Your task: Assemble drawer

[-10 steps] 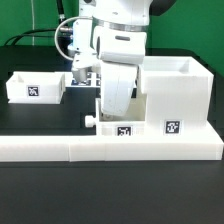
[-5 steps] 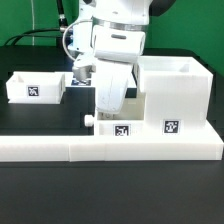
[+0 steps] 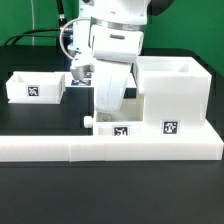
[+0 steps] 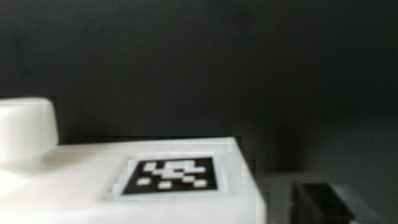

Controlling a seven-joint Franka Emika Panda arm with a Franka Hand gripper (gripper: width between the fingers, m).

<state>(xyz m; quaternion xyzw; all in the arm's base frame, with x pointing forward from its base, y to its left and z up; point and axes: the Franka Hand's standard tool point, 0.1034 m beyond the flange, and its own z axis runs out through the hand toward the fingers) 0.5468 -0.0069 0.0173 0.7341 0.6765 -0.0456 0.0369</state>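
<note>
The drawer's large cube-like housing [image 3: 172, 92] stands at the exterior view's right. One open-topped tray [image 3: 35, 87] sits at the left. A second tray [image 3: 120, 128], with a round knob [image 3: 90, 121] and a tag, sticks out from the housing's left side, under my gripper [image 3: 108, 108]. In the wrist view this tray [image 4: 107, 185] fills the near part, with its tag [image 4: 178, 175] and knob [image 4: 22, 125]. Only one dark fingertip [image 4: 329, 203] shows, far off to the side and beside the tray's edge. The jaws stand partly open and hold nothing that I can see.
A long low white L-shaped border bar [image 3: 60, 150] runs along the front of the black table, right in front of the second tray and the housing. Cables hang behind the arm [image 3: 68, 40].
The arm has shifted slightly toward the exterior view's left and tilted a little. The left tray stays where it was; the second tray and the housing have shifted slightly left.
</note>
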